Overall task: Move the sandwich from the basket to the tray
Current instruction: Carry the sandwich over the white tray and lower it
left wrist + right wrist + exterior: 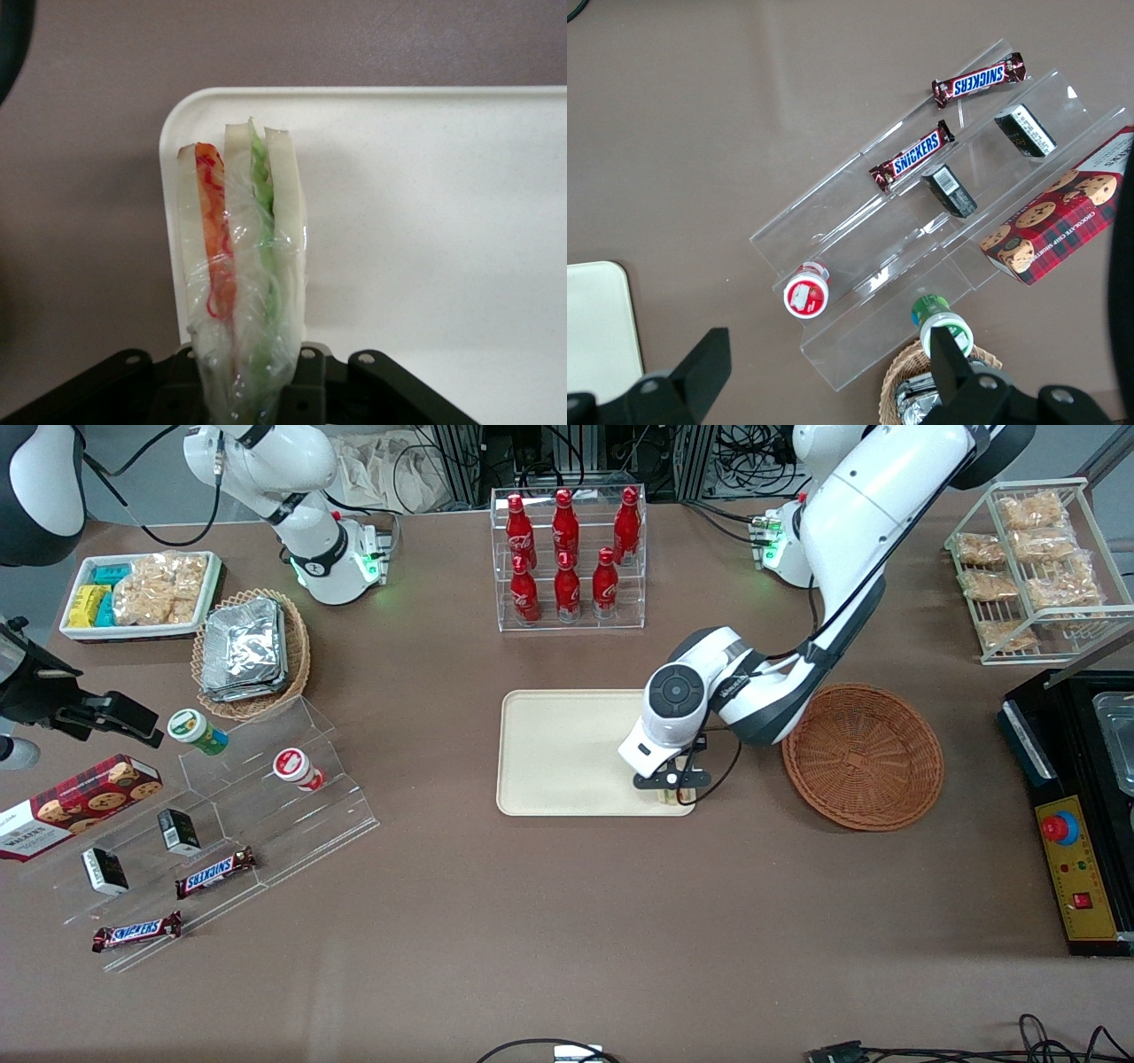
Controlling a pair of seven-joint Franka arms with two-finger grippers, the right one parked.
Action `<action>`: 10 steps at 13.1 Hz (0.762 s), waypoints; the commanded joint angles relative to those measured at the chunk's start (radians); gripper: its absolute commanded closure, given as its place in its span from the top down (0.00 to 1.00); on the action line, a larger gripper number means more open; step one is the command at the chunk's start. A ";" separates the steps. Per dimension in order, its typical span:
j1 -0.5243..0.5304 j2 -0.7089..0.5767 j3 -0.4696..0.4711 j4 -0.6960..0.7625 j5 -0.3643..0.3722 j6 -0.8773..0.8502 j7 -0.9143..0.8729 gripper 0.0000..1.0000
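The left arm's gripper hangs low over a corner of the tray, fingers clamped on the wrapped sandwich — the basket stands beside. The placing step looks nearly done; what likely remains is to settle the wedge onto the tray, inside its rim, and let go.

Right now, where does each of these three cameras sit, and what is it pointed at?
Front view: high above the table, looking down at the tray, empty basket and both arms.
Left wrist view: on the working arm, facing the sandwich gripped in its tool over the tray's corner.
Right wrist view: on the parked arm, facing the acrylic shelf; its dark fingers show.
All three show the tray.
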 commanded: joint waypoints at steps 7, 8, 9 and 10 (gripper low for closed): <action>-0.005 0.005 -0.004 0.005 0.031 0.014 -0.062 1.00; -0.003 -0.001 -0.006 0.005 0.031 0.009 -0.062 1.00; -0.003 -0.007 -0.006 0.005 0.029 -0.002 -0.064 1.00; 0.000 -0.017 -0.012 0.009 0.028 -0.034 -0.065 1.00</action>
